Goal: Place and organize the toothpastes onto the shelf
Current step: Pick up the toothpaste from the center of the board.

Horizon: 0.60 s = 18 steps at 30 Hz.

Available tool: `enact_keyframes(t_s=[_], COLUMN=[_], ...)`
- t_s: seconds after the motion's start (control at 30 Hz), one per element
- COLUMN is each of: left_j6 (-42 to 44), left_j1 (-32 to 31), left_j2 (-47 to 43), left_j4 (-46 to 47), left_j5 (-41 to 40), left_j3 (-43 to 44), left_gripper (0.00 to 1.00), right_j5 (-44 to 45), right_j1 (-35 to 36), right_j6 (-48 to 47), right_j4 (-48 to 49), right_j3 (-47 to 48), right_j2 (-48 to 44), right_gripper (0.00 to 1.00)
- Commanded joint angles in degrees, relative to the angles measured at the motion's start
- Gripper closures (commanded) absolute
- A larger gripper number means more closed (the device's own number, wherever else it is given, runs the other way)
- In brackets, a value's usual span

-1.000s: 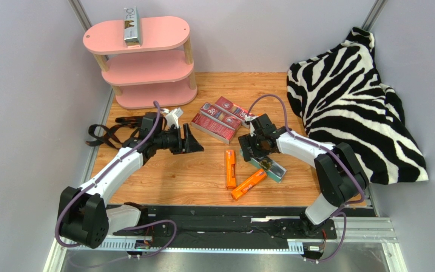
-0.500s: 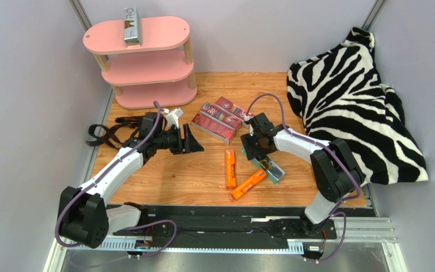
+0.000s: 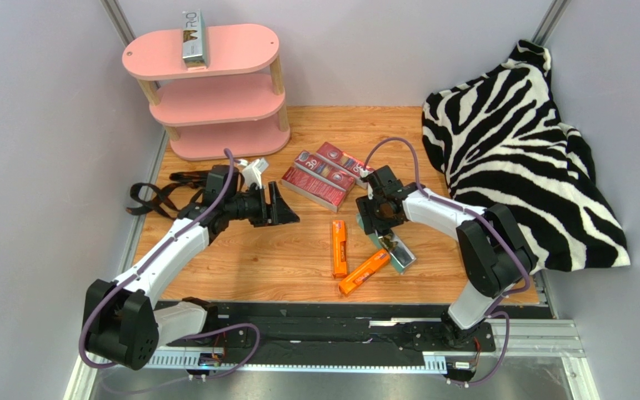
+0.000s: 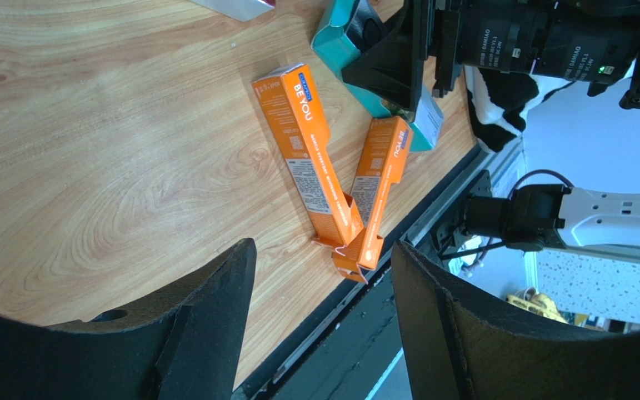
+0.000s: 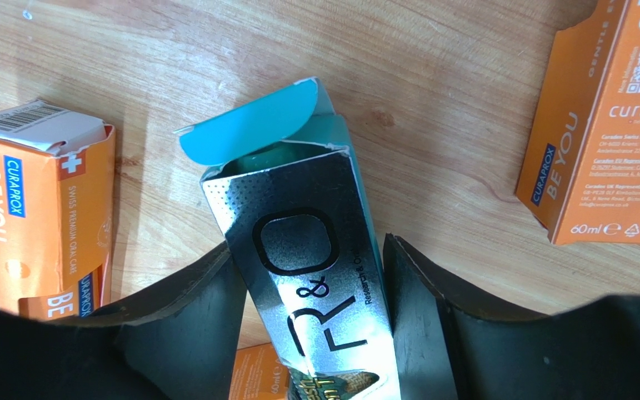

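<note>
One silver-grey toothpaste carton stands on the top board of the pink shelf at the back left. A second silver carton, its teal end flap open, lies on the wooden table between the fingers of my right gripper, which press on both its long sides. Two orange cartons lie just left of it, meeting in a V. Dark red cartons are stacked behind. My left gripper hovers left of the pile, open, nothing between its fingers.
A zebra-print cloth is heaped at the right. A black strap lies by the left wall beside the left arm, with a small white object near it. The table's front edge has a black rail.
My right gripper has closed in from wide open onto the silver carton and shifted slightly left. The left arm has stayed still.
</note>
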Motion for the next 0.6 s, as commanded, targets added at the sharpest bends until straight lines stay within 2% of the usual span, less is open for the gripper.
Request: enact_keyframes(t_s=[0.0,0.2,0.33,0.57], left_j6=[1.4,1.6,1.8,5.0], left_j1=[-0.3,-0.4,-1.3,-8.0], left_j2=[-3.5,-4.1,-3.8,-2.1], left_j4=[-0.6,-0.3,-0.1,-0.4], left_j5=[1.0,1.0,0.8,-1.9], left_j3=[2.5,4.1,5.6,10.5], left_gripper=[0.31,0.3,0.31,0.31], right_j5=[-2.4,-2.1,-1.2,3.9], right_j1=[-0.2,-0.1,-0.2,-0.2], right_j6=[2.6,5.8,8.7,16.8], right_j4=[2.2,5.3,7.0,12.6], right_j3=[0.5,-1.7,-2.9,-8.1], right_j2=[-4.4,-13.6,-18.8,-31.1], right_gripper=[0.49,0.56,0.56,0.57])
